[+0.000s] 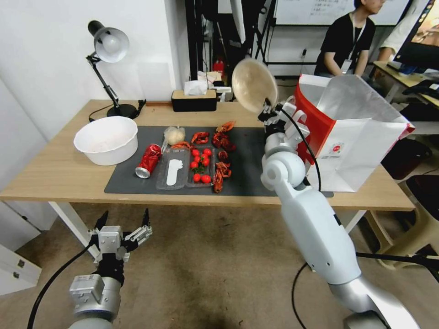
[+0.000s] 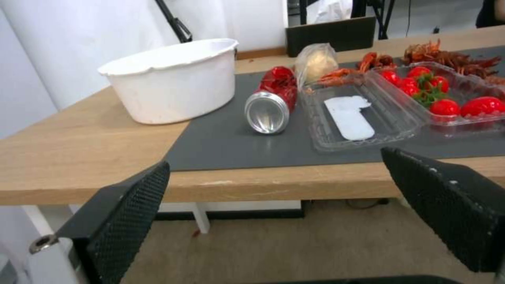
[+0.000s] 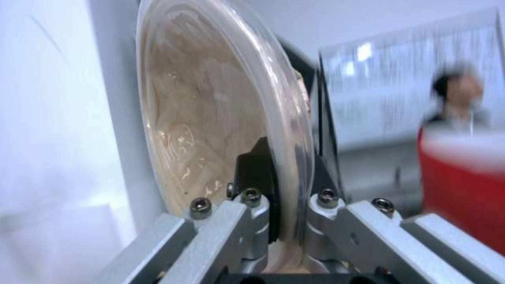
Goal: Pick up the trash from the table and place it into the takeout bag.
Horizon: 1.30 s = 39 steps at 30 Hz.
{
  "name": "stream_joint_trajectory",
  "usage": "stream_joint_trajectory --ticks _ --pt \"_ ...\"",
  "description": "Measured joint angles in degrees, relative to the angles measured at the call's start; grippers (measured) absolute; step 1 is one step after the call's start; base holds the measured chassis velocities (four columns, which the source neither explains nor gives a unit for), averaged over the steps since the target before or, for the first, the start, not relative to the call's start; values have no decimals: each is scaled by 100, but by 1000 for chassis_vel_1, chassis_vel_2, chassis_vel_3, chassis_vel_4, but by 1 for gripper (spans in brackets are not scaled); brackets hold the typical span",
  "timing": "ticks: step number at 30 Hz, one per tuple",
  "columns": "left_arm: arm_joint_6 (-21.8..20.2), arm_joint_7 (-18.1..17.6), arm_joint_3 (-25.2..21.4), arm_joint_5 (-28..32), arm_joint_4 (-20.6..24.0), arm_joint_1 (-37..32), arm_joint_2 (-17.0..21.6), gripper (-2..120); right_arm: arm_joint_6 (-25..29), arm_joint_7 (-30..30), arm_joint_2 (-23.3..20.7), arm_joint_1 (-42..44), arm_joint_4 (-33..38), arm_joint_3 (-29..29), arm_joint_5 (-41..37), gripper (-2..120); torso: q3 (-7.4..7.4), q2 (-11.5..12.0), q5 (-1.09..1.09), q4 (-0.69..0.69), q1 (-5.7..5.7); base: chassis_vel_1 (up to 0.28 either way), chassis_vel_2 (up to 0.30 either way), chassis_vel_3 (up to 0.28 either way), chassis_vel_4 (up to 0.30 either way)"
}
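Now right gripper (image 1: 269,111) clamps beige bowl (image 1: 254,85) by rim, bowl on edge; takeout bag (image 1: 352,137) mouth just beyond jaws. Left gripper (image 1: 123,224) agape, parked in front of table (image 1: 55,173).

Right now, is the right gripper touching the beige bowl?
Touching. The right wrist view shows the right gripper shut on the beige bowl, one finger pressed on each side of its rim, beside the takeout bag.

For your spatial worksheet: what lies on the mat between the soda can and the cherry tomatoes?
Head view: between soda can and cherry tomatoes, a clear tray half holding a white scrap.
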<state>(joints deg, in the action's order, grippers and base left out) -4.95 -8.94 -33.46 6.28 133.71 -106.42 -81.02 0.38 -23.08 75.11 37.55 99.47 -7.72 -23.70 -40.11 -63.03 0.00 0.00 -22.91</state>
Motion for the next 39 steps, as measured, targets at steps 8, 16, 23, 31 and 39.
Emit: stream_joint_trajectory --ticks 8,16,23,31,39 --pt "0 -1 -20 -11 5 -18 -32 100 -108 -413 -282 62 559 -345 1211 0 0 0 -1 0 0 0 0 0 0" --pt "16 -6 -33 1 -33 3 -24 100 -1660 -1764 -848 648 1828 -923 690 0 1 0 0 -1 0 0 0 0 0" --pt "18 -6 20 0 -98 54 -23 100 -1835 -2108 -1110 1146 2147 -1230 166 1 0 0 1 -1 0 0 0 0 0" --pt "17 -5 38 -3 -90 87 -10 100 -1745 -2062 -1060 1295 2086 -1295 162 30 0 0 0 0 0 0 0 0 0" --pt "14 -4 17 9 -65 85 8 100 -1661 -1916 -1027 1278 2081 -1250 149 59 0 0 -1 0 0 0 0 0 0"
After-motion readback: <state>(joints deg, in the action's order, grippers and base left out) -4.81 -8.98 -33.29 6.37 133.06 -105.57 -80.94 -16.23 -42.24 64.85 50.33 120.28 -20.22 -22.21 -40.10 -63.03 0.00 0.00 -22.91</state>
